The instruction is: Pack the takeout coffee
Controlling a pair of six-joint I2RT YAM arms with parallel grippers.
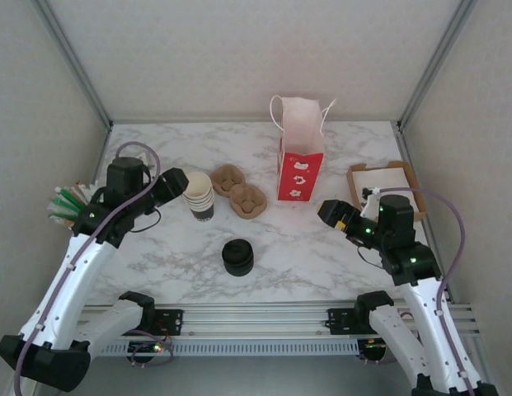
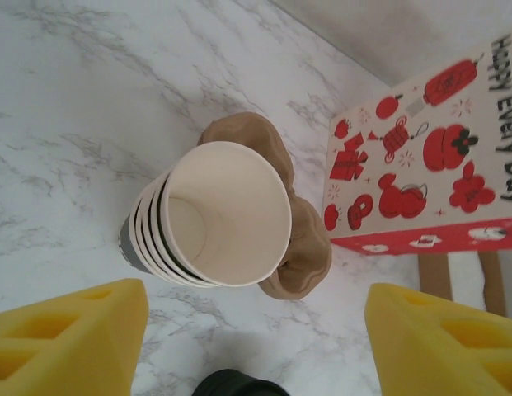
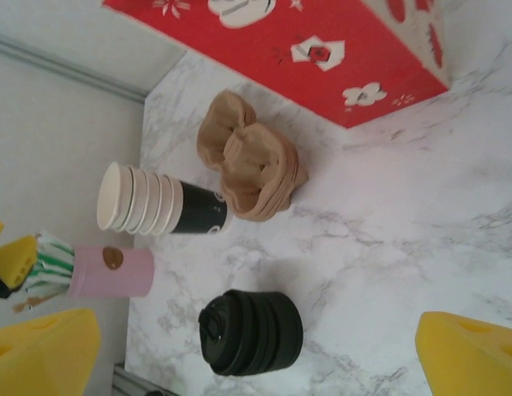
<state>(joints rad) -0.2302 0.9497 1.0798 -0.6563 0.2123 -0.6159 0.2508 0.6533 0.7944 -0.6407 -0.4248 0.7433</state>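
Looking down from above, 12 o'clock is the far wall. The tabletop (image 1: 321,247) is white marble.

A black pile of lids (image 1: 237,256) sits near the middle, a bit toward 6 o'clock. A stack of paper cups (image 1: 199,195) stands upright at 11 o'clock from the lids. The cups have cream rims, and the bottom one has dark sides. The top cup is open, and its inside is cream. Which cup is for the takeout coffee I cannot tell.

A brown cup tray (image 1: 239,191) lies at 12 o'clock from the lids, just beside the cups on their 3 o'clock side. A red and white paper bag (image 1: 300,165) stands at 1 o'clock from the lids, with its mouth open at the top. A brown box (image 1: 386,183) with white things in it sits at the 3 o'clock edge. A pink holder (image 1: 66,206) with green striped sticks is at the 9 o'clock edge.

The left hand (image 1: 177,183) is just beside the cups, on their 9 o'clock side. It is open. Its yellow fingers (image 2: 66,338) are spread wide and touch no cup.

The right hand (image 1: 328,211) is at 5 o'clock from the bag, near it but apart. It is open too, holding nothing, and its yellow fingers (image 3: 41,346) are wide apart.
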